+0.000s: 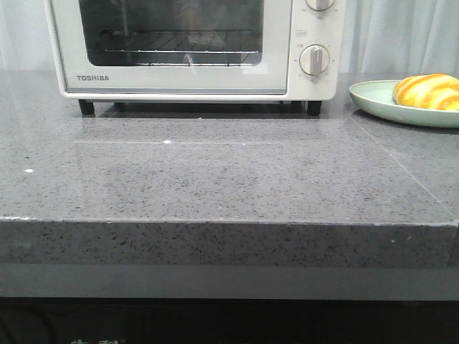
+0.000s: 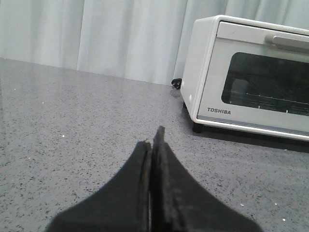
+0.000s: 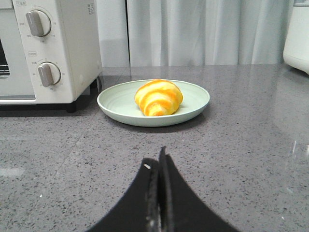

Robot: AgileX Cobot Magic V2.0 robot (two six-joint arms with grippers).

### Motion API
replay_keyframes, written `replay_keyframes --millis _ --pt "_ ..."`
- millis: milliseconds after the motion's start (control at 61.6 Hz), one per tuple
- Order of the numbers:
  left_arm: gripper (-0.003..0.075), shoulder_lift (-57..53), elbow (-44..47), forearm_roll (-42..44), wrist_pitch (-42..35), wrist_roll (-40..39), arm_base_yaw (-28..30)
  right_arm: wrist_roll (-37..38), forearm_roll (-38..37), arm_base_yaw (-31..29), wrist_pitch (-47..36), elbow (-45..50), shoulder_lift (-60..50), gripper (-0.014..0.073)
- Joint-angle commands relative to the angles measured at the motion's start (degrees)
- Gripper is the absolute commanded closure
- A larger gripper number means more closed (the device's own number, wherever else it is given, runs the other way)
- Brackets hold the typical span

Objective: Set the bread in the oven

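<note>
Oven: the cream-white oven stands at the back of the grey stone counter on black feet; its glass door is shut, the wire rack showing through the pane; its handle runs along the door's top edge in the left wrist view.
Bread: the bread lies on the pale green plate, just to the right of the oven and near its dials; untouched, nothing around it.
Left gripper: the left gripper has its two black fingers pressed together with nothing between them; it is low over bare counter, the oven ahead and well apart from it.
Right gripper: the right gripper is likewise closed and empty; it points at the plate, with open counter between fingertips and rim.
Arms in the front view: neither is visible.
Step in hand: judged to be the very start; the door is not yet opened and the bread not yet picked up.
Next move: probably the door first, which calls for the left fingers to part and hook the handle so the door drops forward; then the right fingers must spread wide enough to straddle the glossy roll without pushing the plate.
</note>
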Motion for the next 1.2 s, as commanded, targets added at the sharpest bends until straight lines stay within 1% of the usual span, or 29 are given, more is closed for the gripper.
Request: replay_keyframes --millis 0,730,892,1054,1184 --pt "0.0738 -1.2 1.4 -0.5 -4.5 -0.1 -0.4 -0.5 0.1 -0.2 -4.8 0.2 -1.2 0.0711" --pt "0.0738 -1.2 1.4 -0.5 -4.5 -0.1 -0.4 -0.5 0.1 -0.2 -4.8 0.2 -1.2 0.0711" --pt "0.0738 -1.2 1.4 -0.8 -7.6 -0.2 -0.4 -0.5 0.1 -0.2 -4.8 0.2 -1.2 0.0711" --pt "0.0738 -1.2 1.4 -0.8 -12.9 -0.2 -0.4 -0.5 0.1 -0.2 -5.1 0.2 -1.2 0.0711" --pt "0.0738 -1.2 0.1 -1.2 -13.1 -0.2 -0.4 -0.5 0.1 -0.2 -5.0 0.1 -1.2 0.0711"
